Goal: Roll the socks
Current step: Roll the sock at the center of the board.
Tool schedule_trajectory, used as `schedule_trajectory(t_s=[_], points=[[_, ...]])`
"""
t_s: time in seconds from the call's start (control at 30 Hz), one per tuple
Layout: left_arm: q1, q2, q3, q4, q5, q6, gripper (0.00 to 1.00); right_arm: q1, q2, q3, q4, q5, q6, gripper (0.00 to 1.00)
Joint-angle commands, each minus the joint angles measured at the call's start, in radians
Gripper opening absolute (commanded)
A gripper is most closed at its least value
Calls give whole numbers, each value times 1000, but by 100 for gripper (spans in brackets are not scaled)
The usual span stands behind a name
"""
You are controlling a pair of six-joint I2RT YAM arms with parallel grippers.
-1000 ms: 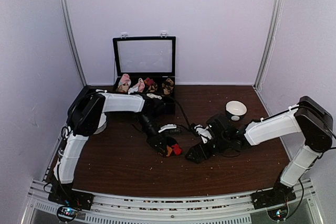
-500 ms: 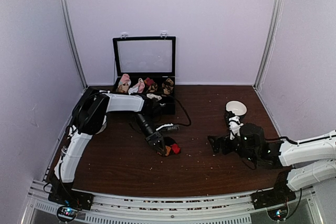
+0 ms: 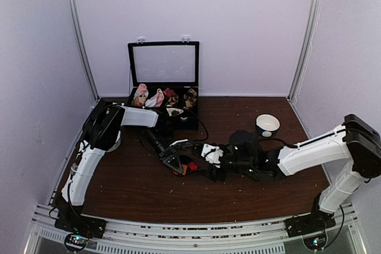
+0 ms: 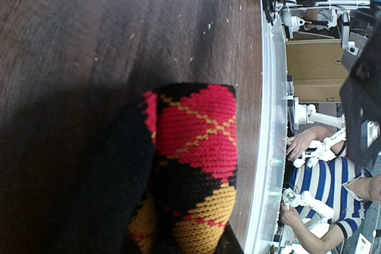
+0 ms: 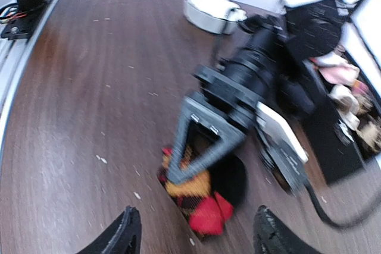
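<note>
The socks (image 3: 190, 166) are a bundle of black knit with red and orange diamonds, lying on the dark table in front of the case. My left gripper (image 3: 177, 163) is shut on them from the left. In the left wrist view the socks (image 4: 196, 165) fill the lower middle and hide the fingers. In the right wrist view the left gripper (image 5: 178, 171) pinches the orange end of the socks (image 5: 202, 200). My right gripper (image 3: 215, 171) stands just right of the bundle. Its fingertips (image 5: 124, 235) are wide apart, and the right gripper (image 5: 196, 239) is open and holds nothing.
A black case with its lid raised (image 3: 164, 63) stands at the back and holds several pale sock bundles (image 3: 156, 97). A white bowl (image 3: 267, 124) sits at the back right, and a white dish (image 5: 211, 11) lies beyond the left arm. A metal rail (image 3: 196, 233) runs along the near edge.
The right arm swung away to the right, then came back and now sits close beside the socks. The left gripper moved slightly with the socks still in it.
</note>
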Motion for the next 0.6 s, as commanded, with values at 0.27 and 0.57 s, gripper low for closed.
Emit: schedule_trajectory(t_s=[0.27, 0.57], points=[[11, 77, -31, 63, -239, -21, 16, -63, 345, 360, -364, -285, -265, 52], [10, 70, -24, 63, -246, -15, 56, -94, 453, 425, -454, -265, -329, 40]])
